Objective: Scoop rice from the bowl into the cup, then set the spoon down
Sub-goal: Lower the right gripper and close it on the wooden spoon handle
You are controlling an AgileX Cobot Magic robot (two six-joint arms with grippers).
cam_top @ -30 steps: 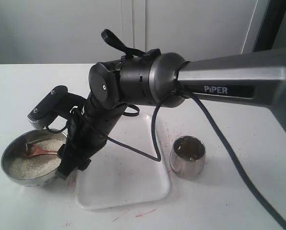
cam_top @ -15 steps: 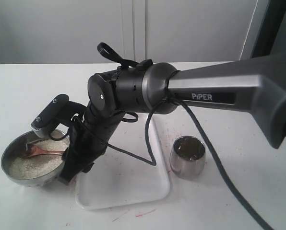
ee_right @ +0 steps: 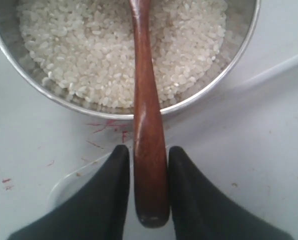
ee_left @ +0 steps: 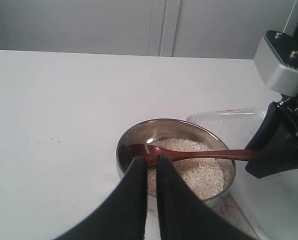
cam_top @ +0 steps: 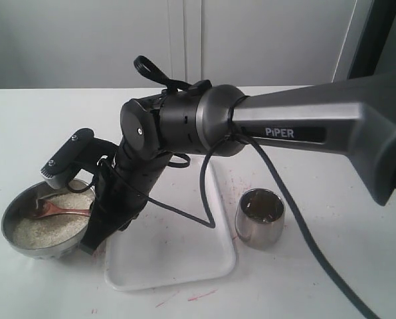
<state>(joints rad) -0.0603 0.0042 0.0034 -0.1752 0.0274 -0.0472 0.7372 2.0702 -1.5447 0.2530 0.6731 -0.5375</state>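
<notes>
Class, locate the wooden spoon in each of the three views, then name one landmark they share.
Exterior view: spoon lies in the bowl, lower left.
Left wrist view: spoon spans the bowl, centre.
Right wrist view: spoon handle runs down the middle, flanked by the right end effector.
Shared landmark: the steel bowl of rice.

"What sort of place is this?"

"A robot lab or test room, by the look of it. A big grey robot arm [cam_top: 304, 126] marked PIPER reaches over a bare white table [cam_top: 331, 286], and a black cable [cam_top: 297, 219] hangs loose from it."

"Not a kitchen? I see a steel bowl [cam_top: 32, 252] of rice [cam_top: 42, 229] and a cup [cam_top: 259, 229]."

"They stand like props on a work surface scuffed with red streaks [cam_top: 198, 294], with plain white panels [cam_top: 85, 40] behind."
</notes>
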